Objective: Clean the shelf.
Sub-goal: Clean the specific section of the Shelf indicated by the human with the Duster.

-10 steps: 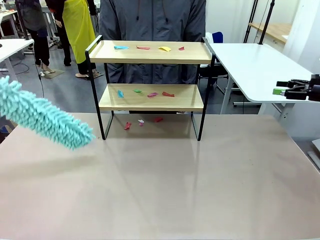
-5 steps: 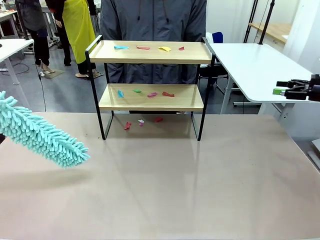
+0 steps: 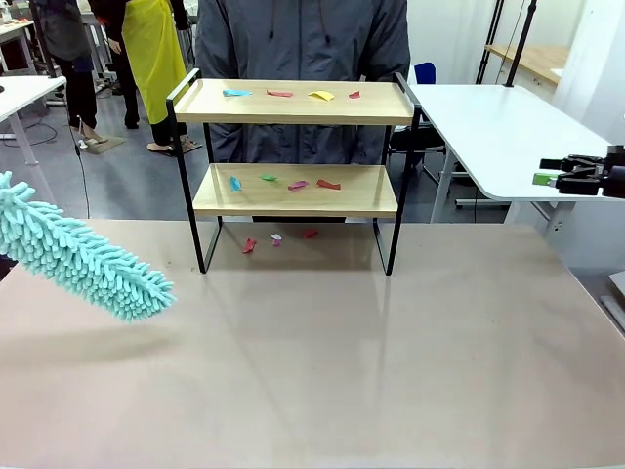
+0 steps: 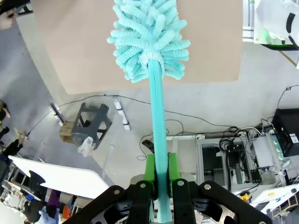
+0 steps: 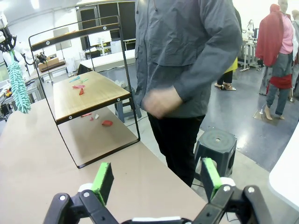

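- Left gripper point(image 4: 159, 171) pinching the teal duster point(image 3: 90, 260) by its handle, left of the shelf point(image 3: 293, 115);
- Right gripper point(image 3: 547, 174) spread wide, well right of the shelf;
- Coloured scraps point(image 3: 298, 184) on both boards.

Colored scraps point(image 3: 321, 96) on shelf point(image 3: 293, 115), table point(image 3: 342, 371)

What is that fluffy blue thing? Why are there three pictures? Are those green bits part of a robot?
Yes, it is a robot with two arms. The big picture looks across the table at a person standing behind the shelf. The other two pictures come from little cameras on the robot's wrists, looking along its claws. The left claw is shut on the handle of the duster, the fluffy blue thing. The right claw is open and holds nothing. Little coloured scraps lie on both shelf boards and on the table underneath.
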You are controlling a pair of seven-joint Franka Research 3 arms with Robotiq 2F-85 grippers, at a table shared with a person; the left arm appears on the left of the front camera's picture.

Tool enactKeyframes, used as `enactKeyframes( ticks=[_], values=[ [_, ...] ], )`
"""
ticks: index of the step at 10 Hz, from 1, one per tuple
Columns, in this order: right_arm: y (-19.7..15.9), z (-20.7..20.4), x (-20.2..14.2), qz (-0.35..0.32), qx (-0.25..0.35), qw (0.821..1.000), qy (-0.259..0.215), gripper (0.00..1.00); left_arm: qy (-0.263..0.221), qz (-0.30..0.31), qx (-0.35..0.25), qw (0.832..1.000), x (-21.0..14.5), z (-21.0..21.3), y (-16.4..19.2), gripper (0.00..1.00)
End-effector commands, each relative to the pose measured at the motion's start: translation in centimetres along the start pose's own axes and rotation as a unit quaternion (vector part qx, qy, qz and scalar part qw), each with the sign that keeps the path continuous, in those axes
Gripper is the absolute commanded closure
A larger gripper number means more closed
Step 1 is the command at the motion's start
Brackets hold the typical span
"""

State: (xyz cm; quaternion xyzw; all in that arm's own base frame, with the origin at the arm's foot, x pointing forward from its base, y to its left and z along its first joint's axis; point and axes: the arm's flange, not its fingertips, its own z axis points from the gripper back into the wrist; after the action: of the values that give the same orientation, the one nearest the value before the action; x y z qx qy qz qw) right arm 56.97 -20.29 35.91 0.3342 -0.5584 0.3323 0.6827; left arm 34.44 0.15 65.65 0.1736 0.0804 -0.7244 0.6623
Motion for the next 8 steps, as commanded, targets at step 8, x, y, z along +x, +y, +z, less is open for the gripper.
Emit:
enactKeyframes(
  ticks=[8],
  values=[
    [0.09,-0.26,0.22,0.002,-0.002,1.000,0.001,0.00,-0.009,0.005,0.002,1.000,-0.15,0.29,0.02,0.87]
  ],
)
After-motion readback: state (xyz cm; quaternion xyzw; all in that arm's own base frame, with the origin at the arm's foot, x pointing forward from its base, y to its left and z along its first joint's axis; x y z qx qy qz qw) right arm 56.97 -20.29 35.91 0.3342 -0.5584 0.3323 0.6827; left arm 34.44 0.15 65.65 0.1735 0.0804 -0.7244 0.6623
